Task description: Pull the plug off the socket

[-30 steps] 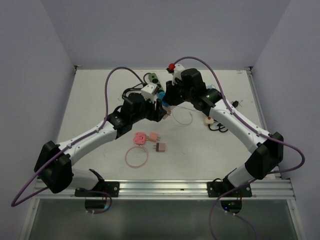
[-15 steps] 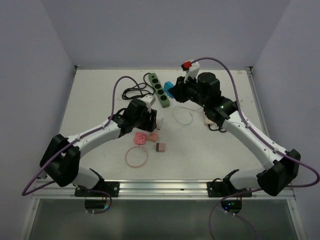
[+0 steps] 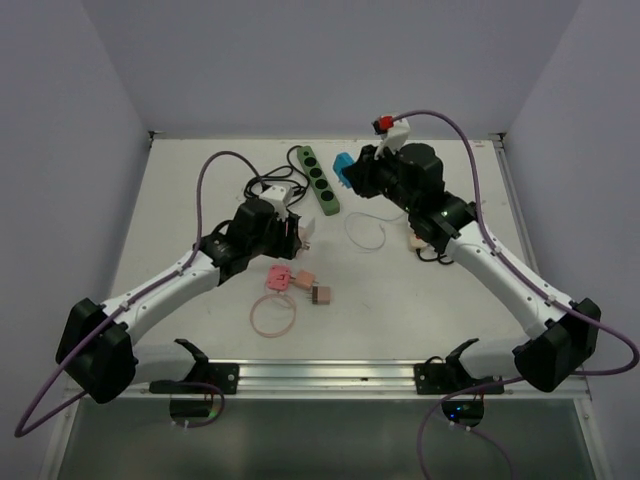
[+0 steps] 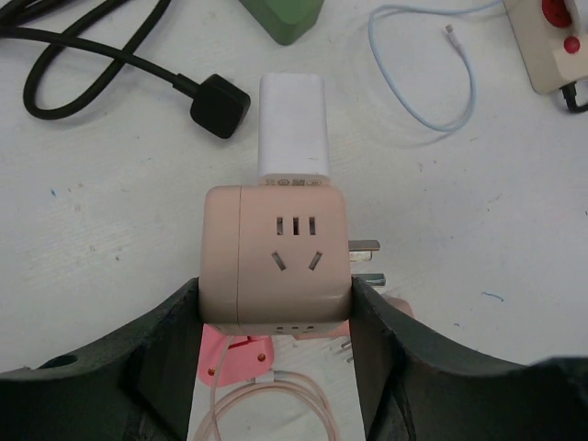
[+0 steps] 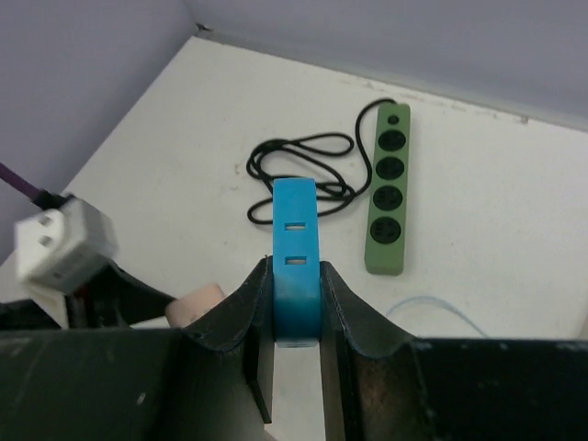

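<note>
Blue plastic plug (image 3: 344, 171), pinched in the right end effector (image 5: 296, 276), hangs upper-right of the beige cube socket (image 4: 276, 248) that the left end effector (image 4: 276, 299) clamps.

Green power strip (image 4: 287, 20), mostly beyond top edge

Against the white table (image 3: 400, 300) show a bright blue plug (image 5: 296, 266), a pale peach socket cube (image 4: 276, 262) with a white charger (image 4: 292, 129) at its 12 o'clock, a dark green power strip (image 3: 320, 182), a black cord (image 4: 101, 69) and a pink block (image 3: 280, 277).
</note>
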You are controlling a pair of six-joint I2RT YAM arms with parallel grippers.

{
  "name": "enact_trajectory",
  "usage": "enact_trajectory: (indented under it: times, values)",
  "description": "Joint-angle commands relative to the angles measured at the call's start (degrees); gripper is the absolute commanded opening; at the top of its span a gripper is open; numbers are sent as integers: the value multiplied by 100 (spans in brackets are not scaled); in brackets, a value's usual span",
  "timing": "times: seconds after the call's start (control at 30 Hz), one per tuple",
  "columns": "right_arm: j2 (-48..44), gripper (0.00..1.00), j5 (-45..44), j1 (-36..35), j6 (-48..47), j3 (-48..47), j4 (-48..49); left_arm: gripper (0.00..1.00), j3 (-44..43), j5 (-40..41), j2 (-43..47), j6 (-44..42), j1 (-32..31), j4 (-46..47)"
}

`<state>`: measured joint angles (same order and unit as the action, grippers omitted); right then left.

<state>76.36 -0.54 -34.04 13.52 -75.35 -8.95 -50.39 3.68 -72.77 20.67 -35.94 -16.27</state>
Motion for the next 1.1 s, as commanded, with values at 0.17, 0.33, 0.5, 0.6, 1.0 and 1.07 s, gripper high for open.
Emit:
enact_trajectory:
  times: [0.17,0.33,0.5,0.6,1.0,1.07]
  values:
    - [-341,0,728,47,1168,1950,823,0,696,-201,930,324,632,1283]
    - [-236,0,1108,47,1846,3085,1640,0,1119,-298,1151,385,712,1739]
    - [-16,0,1354,47,2312,3781,2431,0,1592,-184,1064,517,712,2145]
    - [151,2,1503,47,2568,4089,2766,0,1804,-17,1020,579,712,2356]
    - [705,47,1680,47,3148,4608,3268,8,1805,80,422,553,712,2252]
    - [740,52,1697,47,3174,4626,3268,13,1735,115,317,587,712,2094]
